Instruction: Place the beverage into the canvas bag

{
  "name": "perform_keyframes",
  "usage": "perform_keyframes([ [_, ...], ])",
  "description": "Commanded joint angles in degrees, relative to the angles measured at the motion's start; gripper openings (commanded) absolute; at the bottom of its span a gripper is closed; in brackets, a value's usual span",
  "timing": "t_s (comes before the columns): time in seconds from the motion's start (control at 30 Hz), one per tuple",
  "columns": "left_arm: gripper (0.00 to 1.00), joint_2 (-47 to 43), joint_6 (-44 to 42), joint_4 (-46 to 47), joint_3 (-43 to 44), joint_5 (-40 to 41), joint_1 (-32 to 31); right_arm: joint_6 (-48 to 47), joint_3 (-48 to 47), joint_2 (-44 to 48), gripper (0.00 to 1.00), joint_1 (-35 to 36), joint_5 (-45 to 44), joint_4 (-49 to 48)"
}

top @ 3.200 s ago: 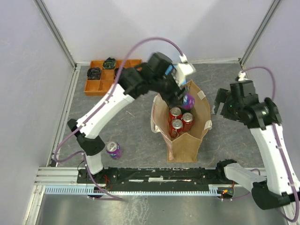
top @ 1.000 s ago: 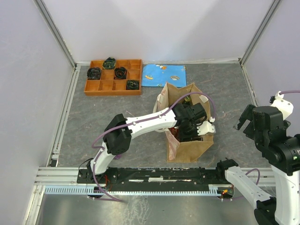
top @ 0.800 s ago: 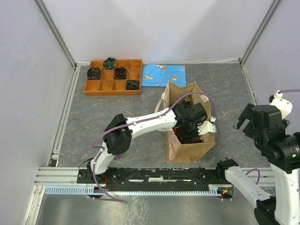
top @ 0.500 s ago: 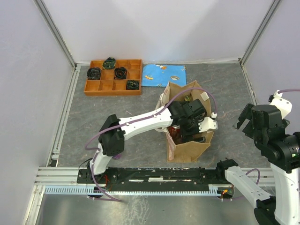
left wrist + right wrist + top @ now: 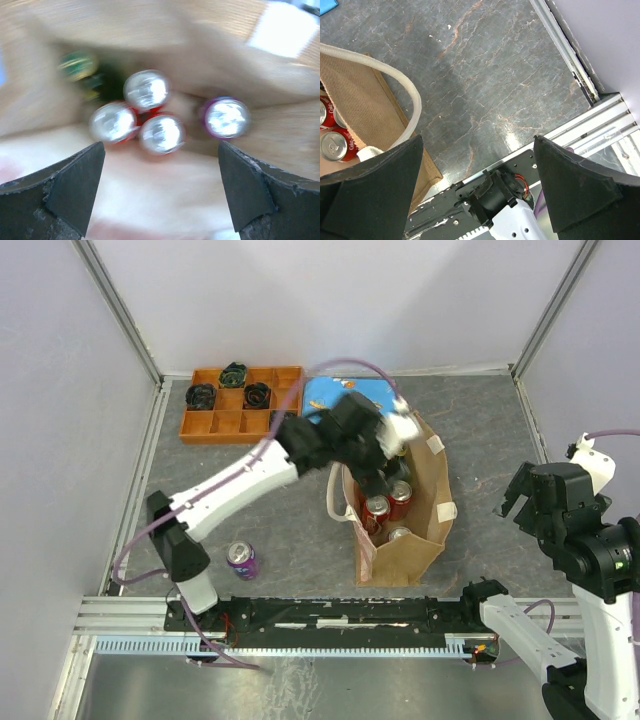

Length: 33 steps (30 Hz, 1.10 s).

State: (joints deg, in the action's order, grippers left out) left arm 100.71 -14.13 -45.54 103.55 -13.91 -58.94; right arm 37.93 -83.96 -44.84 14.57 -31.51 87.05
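The canvas bag (image 5: pixel 412 540) stands open on the table, tan with off-white handles. My left gripper (image 5: pixel 383 472) hovers just above its mouth, open and empty. In the blurred left wrist view that gripper (image 5: pixel 161 147) looks down on a purple beverage can (image 5: pixel 226 117) standing inside the bag beside three red cans (image 5: pixel 146 90). Another purple can (image 5: pixel 241 560) stands on the table left of the bag. My right gripper (image 5: pixel 515 500) hangs open to the right of the bag, holding nothing; in its own view the gripper (image 5: pixel 477 140) is over bare table, with the bag (image 5: pixel 360 107) at the left.
An orange compartment tray (image 5: pixel 215 422) with dark coiled items sits at the back left. A blue packet (image 5: pixel 325 395) lies behind the bag. A metal rail (image 5: pixel 330 615) runs along the near edge, and white walls enclose the table.
My left gripper opened inside the bag and has risen out of it, leaving the purple can inside. The bag has settled upright. The right arm has moved further right.
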Motion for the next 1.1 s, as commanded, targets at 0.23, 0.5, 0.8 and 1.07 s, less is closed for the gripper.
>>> perform_keyframes([
  [0.23, 1.0, -16.2, -2.0, -20.4, -3.5, 3.2, 33.0, 0.8, 4.6, 0.6, 0.99, -0.1, 1.7, -4.9],
  [0.5, 0.99, -43.2, -18.3, -24.2, -37.1, 4.2, 34.3, -0.2, 6.7, -0.9, 0.99, 0.0, 4.0, -7.9],
  [0.8, 0.99, -48.7, -19.4, -20.8, -52.5, 2.9, 34.4, -0.1, 7.8, -1.5, 0.99, -0.1, 5.7, -8.8],
  [1.07, 0.99, -47.2, -21.6, -16.9, -58.9, 3.2, 34.3, 0.2, 6.5, -0.9, 0.99, -0.1, 4.8, -6.7],
])
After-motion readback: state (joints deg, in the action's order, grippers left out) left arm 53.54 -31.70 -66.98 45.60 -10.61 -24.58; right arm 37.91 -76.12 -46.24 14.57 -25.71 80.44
